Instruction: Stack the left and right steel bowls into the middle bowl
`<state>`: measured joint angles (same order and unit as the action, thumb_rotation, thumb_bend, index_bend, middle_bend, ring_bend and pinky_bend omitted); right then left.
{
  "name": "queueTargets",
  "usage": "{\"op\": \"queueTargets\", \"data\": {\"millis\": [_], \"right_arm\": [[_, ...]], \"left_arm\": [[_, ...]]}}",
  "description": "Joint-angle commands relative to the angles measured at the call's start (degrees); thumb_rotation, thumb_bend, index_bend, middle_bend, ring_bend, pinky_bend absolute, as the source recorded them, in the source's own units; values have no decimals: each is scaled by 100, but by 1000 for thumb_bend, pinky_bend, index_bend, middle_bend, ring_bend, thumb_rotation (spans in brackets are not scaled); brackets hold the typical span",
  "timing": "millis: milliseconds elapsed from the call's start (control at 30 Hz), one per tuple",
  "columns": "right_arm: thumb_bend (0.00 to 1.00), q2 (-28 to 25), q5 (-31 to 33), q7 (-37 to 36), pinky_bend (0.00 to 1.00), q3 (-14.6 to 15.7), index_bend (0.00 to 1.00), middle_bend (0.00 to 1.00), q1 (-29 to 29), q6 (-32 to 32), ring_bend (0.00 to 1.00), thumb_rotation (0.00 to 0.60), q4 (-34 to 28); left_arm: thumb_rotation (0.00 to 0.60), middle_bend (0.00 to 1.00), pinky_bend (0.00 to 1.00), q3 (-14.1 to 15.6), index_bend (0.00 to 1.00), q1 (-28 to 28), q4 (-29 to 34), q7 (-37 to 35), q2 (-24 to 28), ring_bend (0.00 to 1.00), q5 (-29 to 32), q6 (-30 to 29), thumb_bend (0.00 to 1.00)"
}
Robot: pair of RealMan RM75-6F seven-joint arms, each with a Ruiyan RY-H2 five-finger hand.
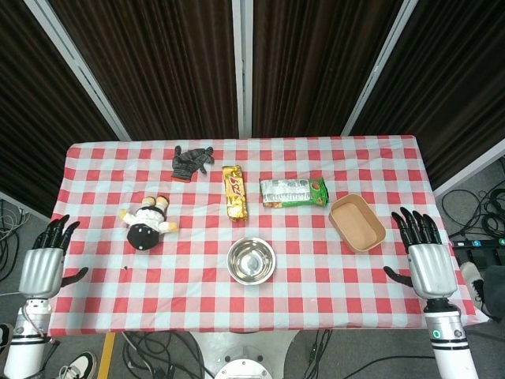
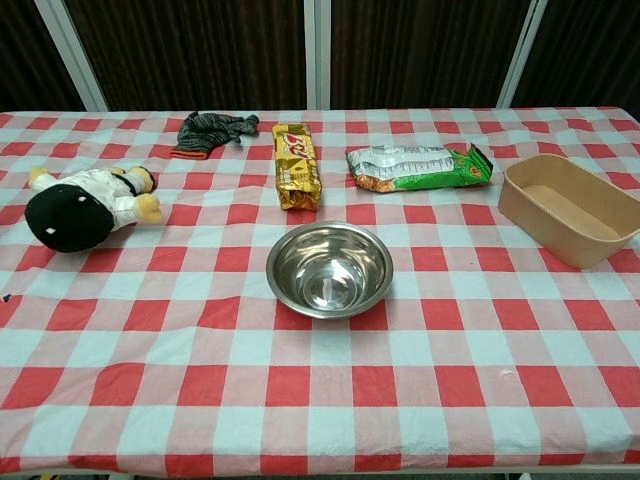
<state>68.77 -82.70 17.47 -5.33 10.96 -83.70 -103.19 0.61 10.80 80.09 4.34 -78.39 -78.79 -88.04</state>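
A steel bowl (image 1: 252, 260) stands alone near the front middle of the checked table, also plain in the chest view as the steel bowl (image 2: 329, 269). Whether other bowls nest inside it I cannot tell. My left hand (image 1: 43, 267) hangs off the table's left edge, fingers spread and holding nothing. Over the right edge my right hand (image 1: 426, 260) is likewise open and empty. Neither hand shows in the chest view.
A plush toy (image 1: 145, 223) lies at the left, a dark glove (image 1: 191, 161) at the back. A yellow snack bar (image 1: 234, 192) and a green snack packet (image 1: 293, 191) lie behind the bowl. A tan paper tray (image 1: 357, 223) sits to the right.
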Motion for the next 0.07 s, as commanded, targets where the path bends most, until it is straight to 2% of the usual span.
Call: {"op": "queueTargets", "data": {"millis": [33, 67], "right_arm": [[2, 40, 22, 19, 47, 10, 53, 28, -22, -2, 0, 600, 32], [2, 51, 37, 26, 47, 12, 53, 28, -23, 12, 0, 600, 41]], "left_arm": [[600, 140, 216, -2, 177, -61, -9, -102, 39, 90, -120, -62, 95], [600, 142, 216, -14, 177, -65, -16, -121, 38, 90, -143, -59, 95]]}}
